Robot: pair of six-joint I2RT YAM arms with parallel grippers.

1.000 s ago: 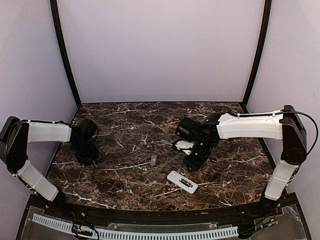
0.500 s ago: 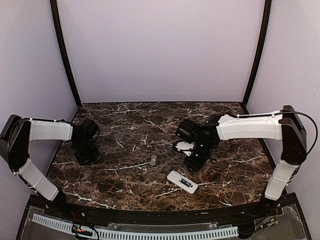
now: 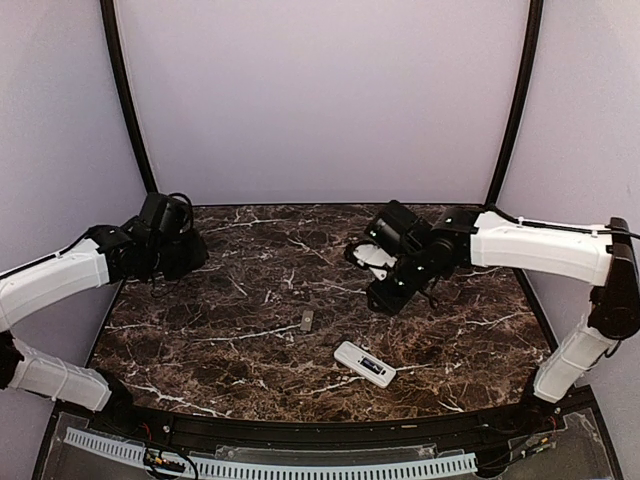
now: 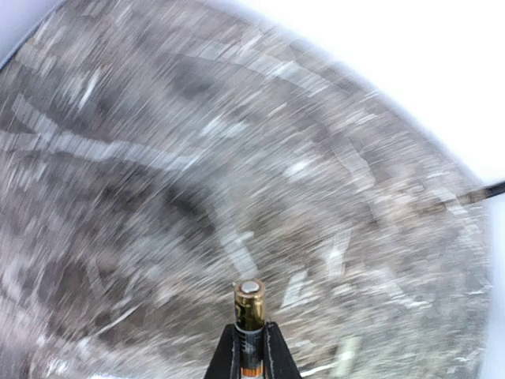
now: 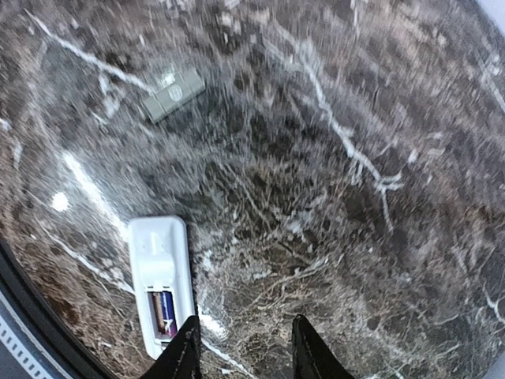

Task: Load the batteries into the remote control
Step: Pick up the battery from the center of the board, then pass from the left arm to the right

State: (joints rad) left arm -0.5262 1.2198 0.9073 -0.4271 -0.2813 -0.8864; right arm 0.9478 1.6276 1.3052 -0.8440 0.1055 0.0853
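Observation:
The white remote control [image 3: 364, 364] lies back-up near the table's front; in the right wrist view [image 5: 161, 277] its bay is open with one battery [image 5: 163, 311] inside. My left gripper [image 4: 250, 338] is shut on a second battery [image 4: 249, 304], gold end pointing out, held above the table at the far left [image 3: 183, 254]. My right gripper [image 5: 246, 353] is open and empty, raised above the table behind and to the right of the remote [image 3: 383, 296].
A small flat cover piece [image 3: 307, 320] lies on the dark marble table [image 3: 250, 350] left of the remote, also in the right wrist view [image 5: 173, 92]. Pale walls enclose the back and sides.
My left arm has lifted and swung back from the table, the left wrist view is blurred. My right gripper has risen and moved back from the remote.

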